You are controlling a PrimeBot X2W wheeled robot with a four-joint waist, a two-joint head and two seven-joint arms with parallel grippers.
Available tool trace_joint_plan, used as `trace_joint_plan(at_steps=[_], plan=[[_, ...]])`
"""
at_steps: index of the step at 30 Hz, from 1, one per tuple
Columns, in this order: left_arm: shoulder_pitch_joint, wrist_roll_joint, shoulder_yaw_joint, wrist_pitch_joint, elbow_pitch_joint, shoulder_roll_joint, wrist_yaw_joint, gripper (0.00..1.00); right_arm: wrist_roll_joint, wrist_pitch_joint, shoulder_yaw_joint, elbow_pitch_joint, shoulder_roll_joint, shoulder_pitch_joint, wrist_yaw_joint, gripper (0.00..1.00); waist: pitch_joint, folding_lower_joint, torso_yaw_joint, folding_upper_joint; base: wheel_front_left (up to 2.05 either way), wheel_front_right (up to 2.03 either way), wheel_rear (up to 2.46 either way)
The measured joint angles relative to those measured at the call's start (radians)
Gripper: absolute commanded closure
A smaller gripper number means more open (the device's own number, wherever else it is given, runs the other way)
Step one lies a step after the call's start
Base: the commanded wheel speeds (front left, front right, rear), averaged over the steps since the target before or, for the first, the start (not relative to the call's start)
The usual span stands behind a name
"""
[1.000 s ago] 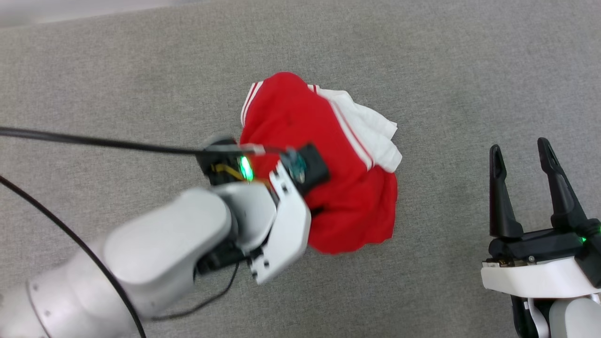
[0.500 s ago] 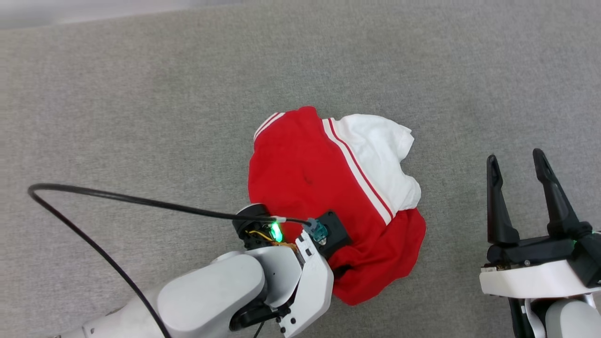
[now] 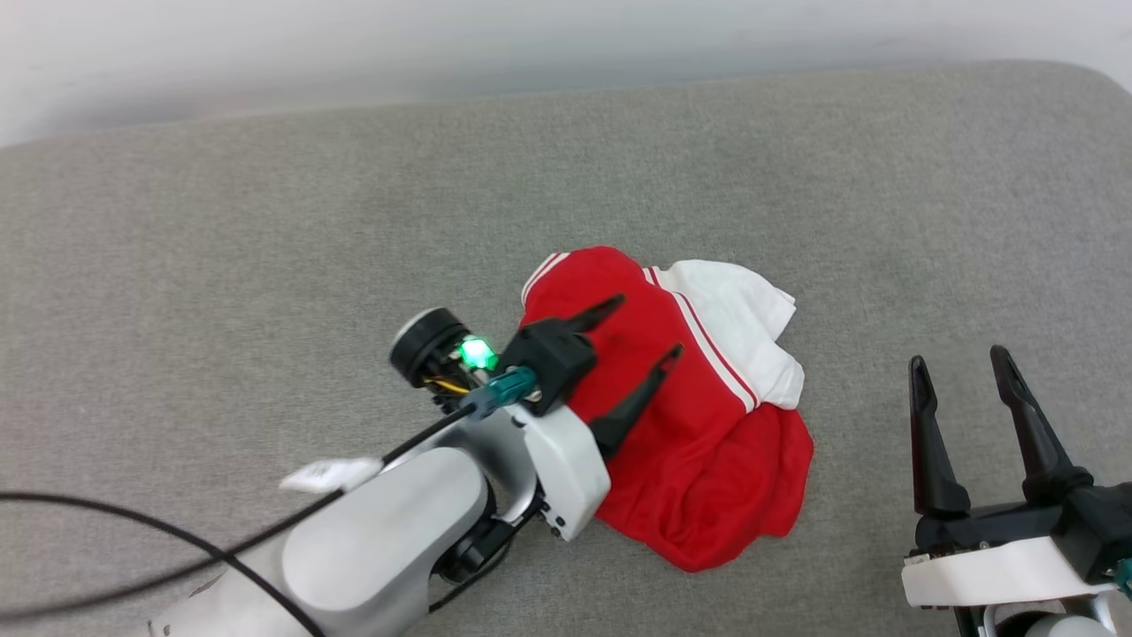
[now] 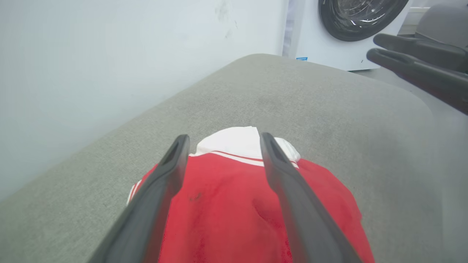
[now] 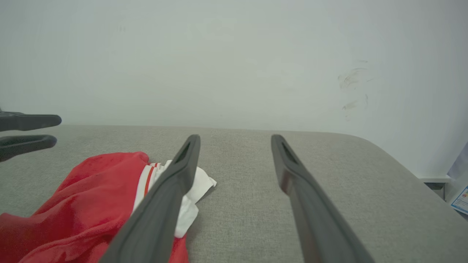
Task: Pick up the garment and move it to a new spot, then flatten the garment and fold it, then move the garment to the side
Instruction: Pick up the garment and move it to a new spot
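Your left gripper (image 3: 649, 326) has its fingers (image 3: 630, 409) spread wide over the red body of the garment (image 3: 707, 442), and nothing is pinched between them. In the left wrist view the cloth lies loose below and beyond the raised fingers. The tips are clear of the fabric.

The garment sits in a crumpled heap on the grey fabric surface (image 3: 221, 265), a little right of the middle. Its white sleeve is bunched on the far right side and the red hem bulges toward the near edge.

Now your margins. The far edge runs along the pale wall (image 5: 234, 54), and the heap is well apart from it, with a broad bare band between them. The far right corner (image 3: 1088, 75) is rounded, and the grey is open all the way up to it. To the left of the heap the surface is bare across to the left side, crossed only by your left arm and its black cable (image 3: 133, 531).

On the right, a strip of bare grey separates the garment from your right gripper (image 3: 957, 357). That gripper stands over the near right part of the surface with both fingers wide apart and empty, pointing toward the wall.

In the left wrist view, a white washing machine (image 4: 347, 33) with a dark round door stands against the wall beyond the rounded corner.
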Motion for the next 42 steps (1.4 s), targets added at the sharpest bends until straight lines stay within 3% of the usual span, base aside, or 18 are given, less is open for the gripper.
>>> trace_joint_plan(at_steps=[6,13,18,21,28,42], plan=[[0.073,0.044,0.071,-0.16,0.0,0.015,0.137,0.0,-0.008,0.0,-0.004,0.012,0.0,0.022,0.0,0.0,-0.039,0.0,0.025,0.0,0.0,0.0,0.0],[0.201,0.115,0.217,-0.204,-0.045,0.037,0.301,0.0,-0.012,0.0,-0.011,0.021,0.0,0.037,0.0,0.0,-0.071,0.0,0.045,0.0,0.0,0.0,0.0],[0.352,0.208,0.369,-0.207,-0.122,0.022,0.367,0.0,-0.01,0.0,-0.008,0.027,0.0,0.049,0.0,0.0,-0.088,0.0,0.054,0.0,0.0,0.0,0.0],[0.438,0.261,0.459,-0.207,-0.151,0.01,0.383,0.0,-0.007,0.0,-0.008,0.029,0.0,0.056,0.0,0.0,-0.098,0.0001,0.058,0.0,0.0,0.0,0.0],[0.602,0.351,0.633,-0.207,-0.193,-0.066,0.327,0.0,0.006,0.0,-0.009,0.037,0.0,0.074,0.0,0.0,-0.117,0.0,0.069,0.0,0.0,0.0,0.0],[0.777,0.515,0.871,-0.207,-0.196,-0.224,0.154,0.0,0.06,0.0,-0.001,0.053,0.0,0.108,0.0,0.0,-0.157,0.0,0.072,0.0,0.0,0.0,0.0]])
